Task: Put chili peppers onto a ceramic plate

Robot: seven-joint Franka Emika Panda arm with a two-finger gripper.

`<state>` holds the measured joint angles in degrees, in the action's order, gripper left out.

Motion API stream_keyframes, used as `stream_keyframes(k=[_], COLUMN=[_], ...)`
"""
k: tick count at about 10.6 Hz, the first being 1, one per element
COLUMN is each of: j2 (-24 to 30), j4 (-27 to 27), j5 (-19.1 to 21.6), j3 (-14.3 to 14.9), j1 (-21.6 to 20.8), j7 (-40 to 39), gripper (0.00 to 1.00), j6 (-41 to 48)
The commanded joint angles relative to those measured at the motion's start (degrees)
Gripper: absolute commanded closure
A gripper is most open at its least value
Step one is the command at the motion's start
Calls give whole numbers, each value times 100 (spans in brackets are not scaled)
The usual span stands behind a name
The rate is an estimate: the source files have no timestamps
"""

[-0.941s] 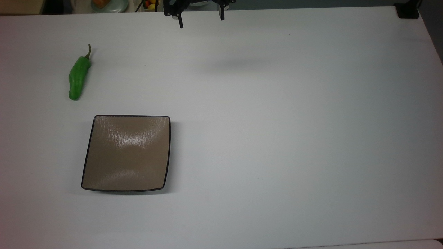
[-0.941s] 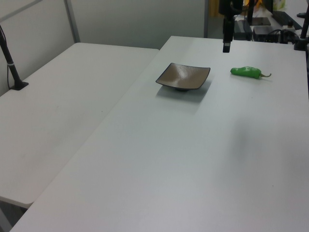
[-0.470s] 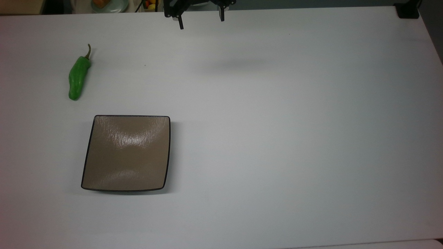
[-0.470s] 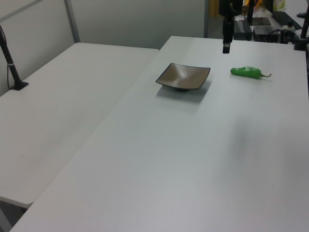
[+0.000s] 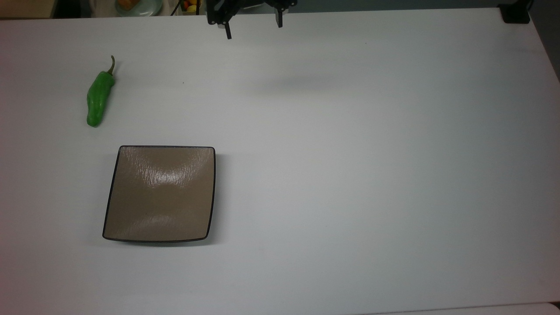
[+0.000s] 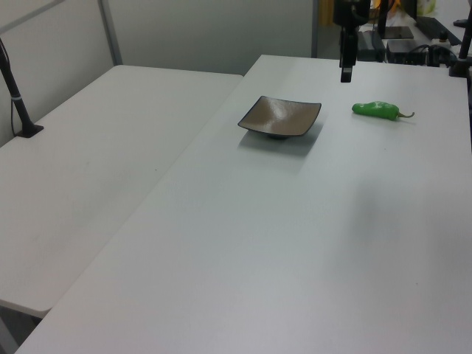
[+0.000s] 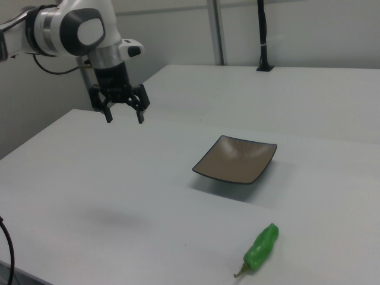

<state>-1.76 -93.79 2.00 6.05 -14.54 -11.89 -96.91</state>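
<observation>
Top view: nothing of the task is done yet, as I read it. The pepper (image 5: 99, 97) lies on the table (image 5: 350, 175), stem pointing to the far edge, just beyond the plate's (image 5: 159, 194) far left corner and clear of it. The plate is bare. My gripper (image 5: 253, 29) hangs high at the far edge, jaws spread wide with nothing between them, well apart from both. All is left: reach, grasp, lift, carry, release. A dark camera mount (image 5: 515, 13) sits at the table's far right corner.

Left view: the pepper (image 6: 378, 110) rests to the plate's (image 6: 281, 116) right, with bare table between. The gripper (image 6: 345, 72) hangs above and behind them. A second white table (image 6: 96, 162) stands to the left, carrying a black post (image 6: 16, 92).

Right view: the gripper (image 7: 124, 114) hovers well above the table, jaws released. The plate (image 7: 236, 159) lies off to the side of the way from it to the pepper (image 7: 261, 248), so I judge there is nothing to pass over; nothing blocks the path.
</observation>
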Motion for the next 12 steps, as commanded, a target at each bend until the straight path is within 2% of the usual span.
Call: stream_keyframes(k=[1, 3, 5, 9, 12], j2=[71, 27, -139, -710, -965], j4=[-43, -43, -43, -96, -393], j5=[98, 37, 19, 28, 28], j3=[-7, -16, -7, 54, 72], j1=[686, 1407, 2075, 2990, 3413], j7=[-1031, -1910, -2072, -2081, -2072], gripper=[0, 0, 0, 0, 0], j6=[-109, -118, -213, -548, -1161])
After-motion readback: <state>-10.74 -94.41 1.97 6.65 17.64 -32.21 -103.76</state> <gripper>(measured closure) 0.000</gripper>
